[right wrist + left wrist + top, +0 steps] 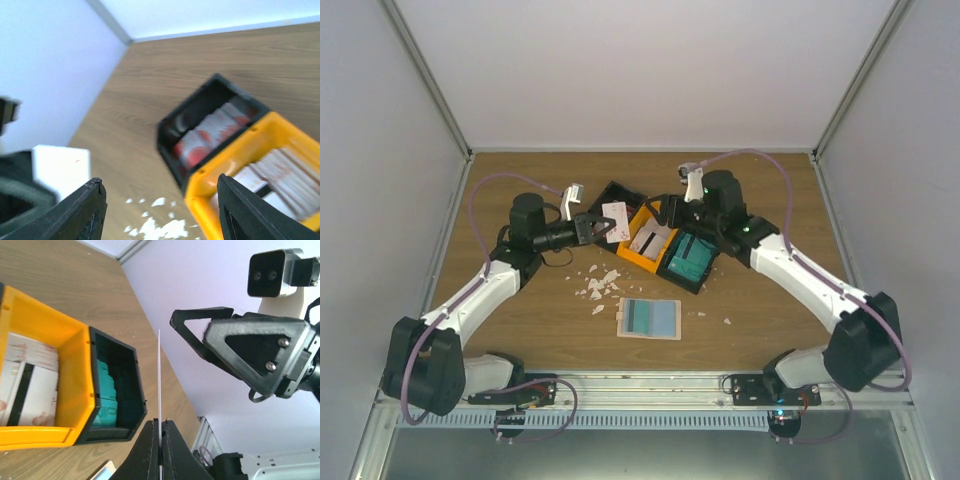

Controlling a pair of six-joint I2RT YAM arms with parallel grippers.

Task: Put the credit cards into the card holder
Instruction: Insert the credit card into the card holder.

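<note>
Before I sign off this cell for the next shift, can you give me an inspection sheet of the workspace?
Surface: wooden table, no damage seen.
Job's things: credit card in left gripper; card holder lying open; more cards in tray.
Clutter: white scraps beside tray.
Grippers: left gripper shut on credit card; right gripper open, empty.
Cables: purple cables looping over both arms.
Surroundings: white walls.

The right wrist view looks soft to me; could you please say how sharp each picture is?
Right wrist: motion-blurred throughout, the tray and its cards smeared. Left wrist: crisp, the held card a thin edge-on line. Top external: evenly lit, faint shadows, modest detail.
</note>
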